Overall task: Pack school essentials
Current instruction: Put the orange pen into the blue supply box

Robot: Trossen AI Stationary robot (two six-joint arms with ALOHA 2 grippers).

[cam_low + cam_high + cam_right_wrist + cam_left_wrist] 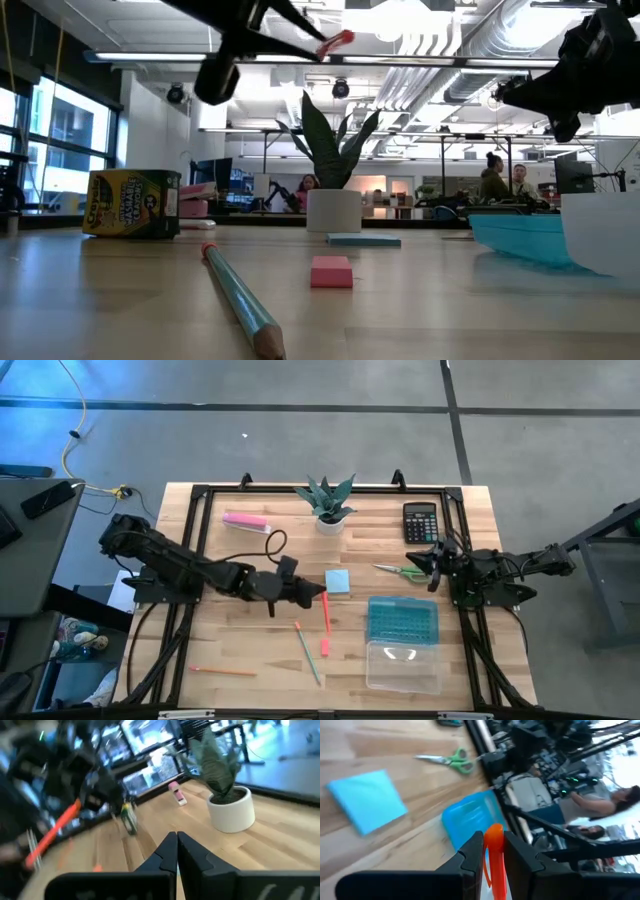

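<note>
The left gripper point(312, 594) is clamped on an orange-red pen point(325, 612), its fingers point(470, 857) pinching the shaft so the pen juts out past them; in the low view the pen's tip rides high above the tabletop point(240, 650), so the pen is lifted clear. The gripper sits near the middle of the tabletop, just beside the light blue square notepad point(338, 581) on its left.

To the right, near the front edge, stands the open blue case point(402, 620) with its clear lid point(402, 665) folded toward the near side. The step in hand looks like carrying this pen to the case. The next move calls for swinging right over the blue tray, lining the pen up with its long side, lowering, then letting go.

Still loose are a thin orange pencil point(224, 671) at the near left, a thin greenish pencil point(307, 652) near the centre, and the green-handled scissors point(401, 571) at the far right.

The right gripper point(436, 560) waits at the right side, close by the scissors, its fingers shut on nothing.
</note>
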